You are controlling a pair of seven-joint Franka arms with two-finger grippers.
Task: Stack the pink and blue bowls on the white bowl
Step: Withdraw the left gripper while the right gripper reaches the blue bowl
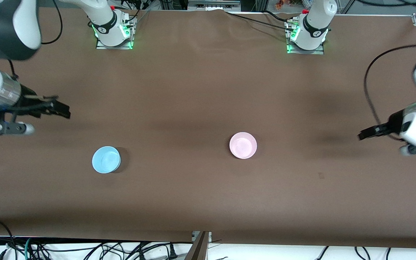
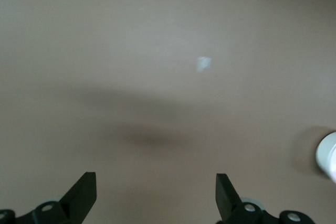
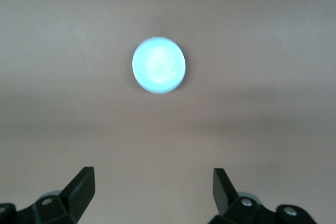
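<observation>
A brown cloth-covered table [image 1: 208,90] fills the scene. The right end effector [image 1: 61,110], fingers apart and empty, hovers near its end; the light sky-blue round plastic bowl [image 1: 106,159] lies toward five o'clock from it, closest to this arm. The left end effector [image 1: 365,134], also spread and empty, is moving; the pale pink round plastic bowl [image 1: 243,145] sits mid-table. No white bowl shows.

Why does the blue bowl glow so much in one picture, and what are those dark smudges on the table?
Right wrist view: the blue bowl is overexposed, its inside washed out to near white. Front view: it looks its true colour, with a small shadow beside it; the smudges on the table are soft shadows. Left wrist view: soft shadow bands too, and only a blurred pale edge of a bowl.
</observation>
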